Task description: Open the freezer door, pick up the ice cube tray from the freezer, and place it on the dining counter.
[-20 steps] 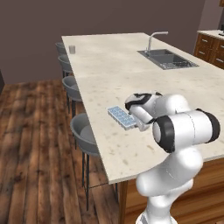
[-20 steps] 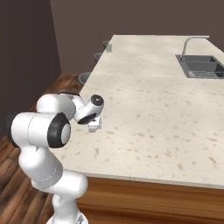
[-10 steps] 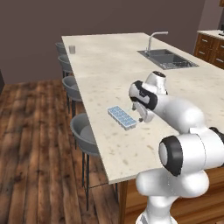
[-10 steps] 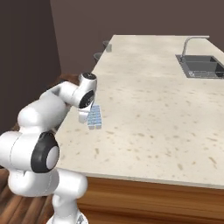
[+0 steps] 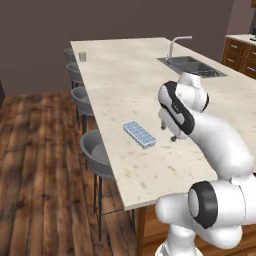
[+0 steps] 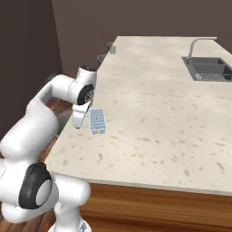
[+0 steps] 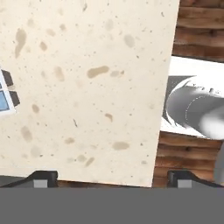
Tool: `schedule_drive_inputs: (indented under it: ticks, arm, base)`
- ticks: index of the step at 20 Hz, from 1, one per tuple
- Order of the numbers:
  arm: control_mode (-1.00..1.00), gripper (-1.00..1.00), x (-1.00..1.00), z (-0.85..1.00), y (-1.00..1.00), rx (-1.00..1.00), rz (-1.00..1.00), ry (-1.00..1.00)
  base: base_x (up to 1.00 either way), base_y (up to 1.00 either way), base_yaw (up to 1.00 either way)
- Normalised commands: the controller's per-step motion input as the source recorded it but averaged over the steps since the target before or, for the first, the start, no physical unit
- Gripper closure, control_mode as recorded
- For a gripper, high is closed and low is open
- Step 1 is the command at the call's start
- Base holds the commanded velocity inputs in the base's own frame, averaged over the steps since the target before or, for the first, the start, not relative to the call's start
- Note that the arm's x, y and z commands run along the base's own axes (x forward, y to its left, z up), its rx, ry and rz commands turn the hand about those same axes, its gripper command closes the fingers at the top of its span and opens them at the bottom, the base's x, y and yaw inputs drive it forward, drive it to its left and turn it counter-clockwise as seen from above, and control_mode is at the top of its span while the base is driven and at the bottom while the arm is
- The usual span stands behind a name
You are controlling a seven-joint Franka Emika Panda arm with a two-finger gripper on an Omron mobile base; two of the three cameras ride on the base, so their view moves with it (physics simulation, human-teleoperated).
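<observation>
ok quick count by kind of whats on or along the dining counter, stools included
ice cube tray: 1, lying flat on the dining counter
cup: 1, at the far end
sink: 1, inset
tap: 1
stools: 4, along the left side, nearest one here
total: 8

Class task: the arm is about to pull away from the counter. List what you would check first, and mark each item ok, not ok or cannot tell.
1. ice cube tray lies flat on the dining counter: ok.
2. gripper open, holding nothing: ok.
3. Gripper lifted clear of the tray, beside it: ok.
4. Tray well inside the counter edge: ok, though near the stool side.
5. Cubes in the tray: cannot tell.
6. Path clear of the tap: ok, it stands far off.
</observation>
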Motion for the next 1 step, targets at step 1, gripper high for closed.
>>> schedule_drive_inputs:
  ticks: [1]
  arm:
    - [-1.0, -1.0, -1.0, 0.22, 0.0, -0.01, 0.0, 0.06]
  base:
    - [0.0, 0.0, 0.0]
